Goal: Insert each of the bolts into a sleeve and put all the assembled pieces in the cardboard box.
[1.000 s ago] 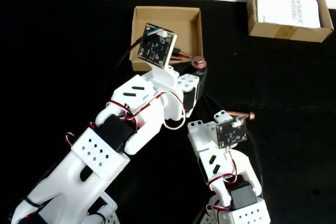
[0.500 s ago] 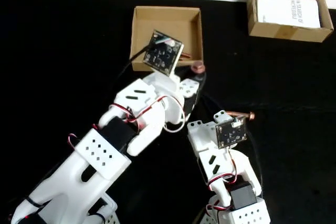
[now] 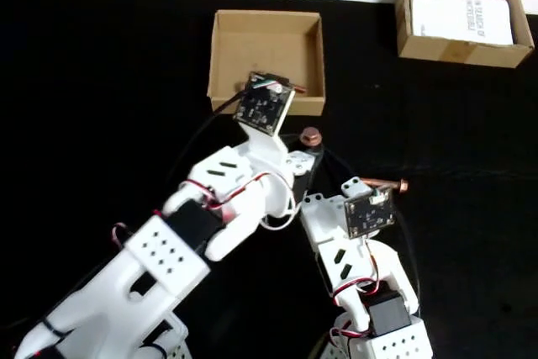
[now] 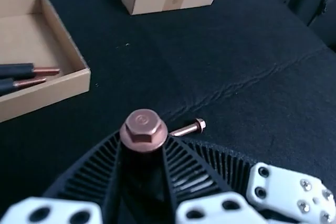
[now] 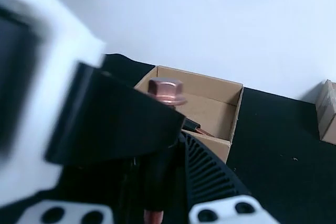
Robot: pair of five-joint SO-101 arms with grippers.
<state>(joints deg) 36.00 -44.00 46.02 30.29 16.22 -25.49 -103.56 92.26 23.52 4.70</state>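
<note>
My left gripper [image 3: 309,145] is shut on the head end of a copper bolt that stands in an upright black sleeve; the hex head [image 4: 143,128] sticks out above the fingers. The sleeve hangs just in front of the cardboard box [image 3: 224,48], in my right gripper's fingers. From the right wrist, that bolt head [image 5: 165,91] rises above the left gripper's black body, with the box [image 5: 210,94] behind. Two assembled pieces [image 4: 23,76] lie in the box. A loose bolt [image 3: 391,184] [image 4: 188,128] rests on the black cloth beside the right wrist.
A second cardboard box [image 3: 462,52] holding white paper stands at the back right. The black cloth [image 3: 101,81] covers the table, with open room to the left and right of the arms. A pale wall runs behind the table.
My left gripper has come down near the box's front right corner, carrying the bolt. The right arm and the loose bolt have stayed put.
</note>
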